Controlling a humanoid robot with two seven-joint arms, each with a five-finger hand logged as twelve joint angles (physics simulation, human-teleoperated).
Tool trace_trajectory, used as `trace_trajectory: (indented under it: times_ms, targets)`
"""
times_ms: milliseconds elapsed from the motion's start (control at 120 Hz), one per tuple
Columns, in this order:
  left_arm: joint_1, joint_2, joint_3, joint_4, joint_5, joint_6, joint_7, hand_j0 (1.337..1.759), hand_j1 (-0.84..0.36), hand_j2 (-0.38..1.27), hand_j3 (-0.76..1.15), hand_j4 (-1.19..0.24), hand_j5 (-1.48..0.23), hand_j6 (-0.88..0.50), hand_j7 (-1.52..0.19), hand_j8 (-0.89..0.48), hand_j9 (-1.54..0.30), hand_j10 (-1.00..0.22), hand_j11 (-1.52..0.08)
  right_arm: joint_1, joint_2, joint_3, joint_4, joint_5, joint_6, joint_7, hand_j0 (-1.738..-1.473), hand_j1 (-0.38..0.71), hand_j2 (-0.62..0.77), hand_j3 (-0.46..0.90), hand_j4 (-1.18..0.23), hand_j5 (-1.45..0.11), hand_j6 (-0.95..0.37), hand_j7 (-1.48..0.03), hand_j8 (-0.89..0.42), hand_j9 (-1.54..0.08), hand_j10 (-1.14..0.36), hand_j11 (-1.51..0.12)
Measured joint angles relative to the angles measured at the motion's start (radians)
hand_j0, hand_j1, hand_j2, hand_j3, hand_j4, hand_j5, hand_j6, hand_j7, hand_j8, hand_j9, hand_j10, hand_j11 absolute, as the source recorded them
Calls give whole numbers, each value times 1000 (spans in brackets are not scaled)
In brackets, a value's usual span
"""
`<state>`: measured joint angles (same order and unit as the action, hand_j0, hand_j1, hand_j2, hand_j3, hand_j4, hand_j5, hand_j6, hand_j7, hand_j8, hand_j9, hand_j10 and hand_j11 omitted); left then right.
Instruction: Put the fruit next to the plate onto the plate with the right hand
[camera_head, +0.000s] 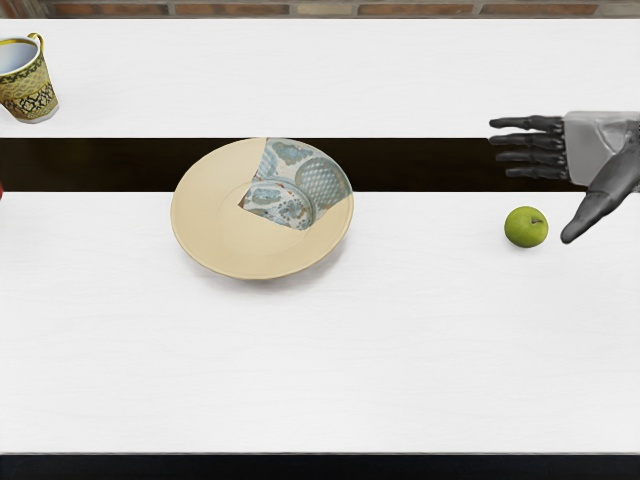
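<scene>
A green apple (526, 227) lies on the white table, well to the right of the plate (215, 225). The plate is tan and shallow, with a blue-patterned patch on its upper right part. My right hand (545, 180) comes in from the right edge and hovers just above and to the right of the apple. Its fingers (525, 141) are spread and point left, and the thumb hangs down beside the fruit without touching it. Nothing is in the hand.
A patterned mug (24, 78) stands at the far left on the rear surface. A dark gap (100, 165) runs across between the rear surface and the front table. A red sliver (1, 190) shows at the left edge.
</scene>
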<state>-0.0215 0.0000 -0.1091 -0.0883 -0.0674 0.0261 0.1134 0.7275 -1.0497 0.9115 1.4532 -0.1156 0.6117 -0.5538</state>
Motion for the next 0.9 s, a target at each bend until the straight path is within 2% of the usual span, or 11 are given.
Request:
trace_trajectory:
  times_ms: [133, 250, 367, 525, 700, 900]
  targets:
    - [0, 0, 0, 0, 0, 0, 0, 1658, 337, 2, 0, -10, -13, -11, -13, -10, -13, -10, -13, 13, 3, 2, -5, -25, 0, -25, -1658, -349, 0, 0, -1, 0, -2, -1, -2, -2, -2, -4]
    - [0, 0, 0, 0, 0, 0, 0, 1658, 338, 2, 0, -10, -13, -10, -13, -10, -13, -10, -13, 35, -5, 15, 11, -332, 0, -32, -1658, -349, 0, 0, -2, 0, -2, 0, -2, -1, -2, -2]
    - [0, 0, 0, 0, 0, 0, 0, 1658, 337, 2, 0, -10, -13, -11, -13, -11, -13, -10, -13, 40, 58, 18, 49, -662, -71, -36, -1658, -349, 1, 0, -3, 0, -4, 0, -3, -1, -3, -1]
    - [0, 0, 0, 0, 0, 0, 0, 1658, 338, 2, 0, -10, -13, -11, -13, -10, -13, -10, -13, -40, 189, 12, 83, -944, -292, -47, -1658, -343, 0, 0, -9, -7, -10, -7, -9, -7, -8, -8]
    - [0, 0, 0, 0, 0, 0, 0, 1658, 337, 2, 0, -10, -13, -11, -13, -11, -13, -10, -13, -109, 327, 11, 90, -1094, -414, -55, -1658, -293, -8, 0, -51, -62, -53, -62, -52, -62, -50, -62]
    - [0, 0, 0, 0, 0, 0, 0, 1658, 337, 2, 0, -11, -13, -11, -13, -11, -13, -10, -13, -192, 372, 12, 89, -1187, -532, -57, -1658, -272, -11, 0, -69, -85, -70, -85, -69, -85, -68, -85]
